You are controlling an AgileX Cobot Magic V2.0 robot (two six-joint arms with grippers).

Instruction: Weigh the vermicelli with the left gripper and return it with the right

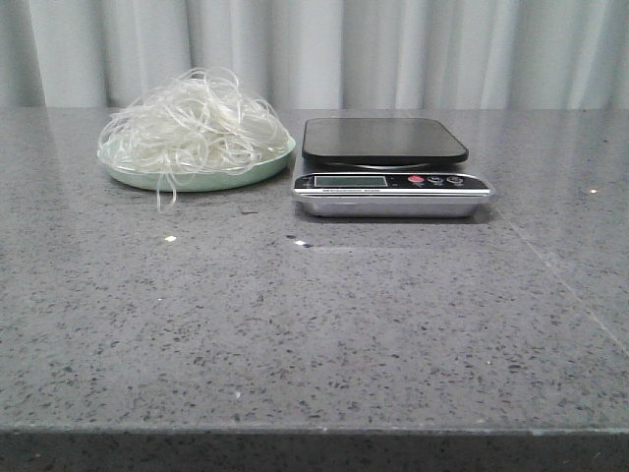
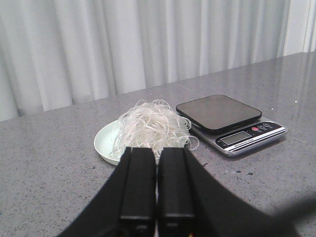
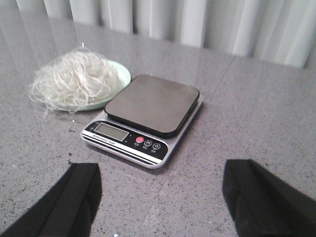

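Heaping vermicelli (image 1: 197, 128), fluffy whitish tangle on plate (image 1: 201, 178)

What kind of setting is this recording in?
Probably a lab bench staged as a kitchen counter: a speckled grey countertop, pale curtains behind, a kitchen scale and vermicelli on a plate.

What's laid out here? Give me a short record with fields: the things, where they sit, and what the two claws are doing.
vermicelli: heaped on the plate, strands hanging over its rim
plate: pale green, left of the scale
scale: platform bare, display and buttons facing the robot
left gripper: shut, holding nothing, back from the plate
right gripper: open, empty, short of the scale
table: grey speckled stone
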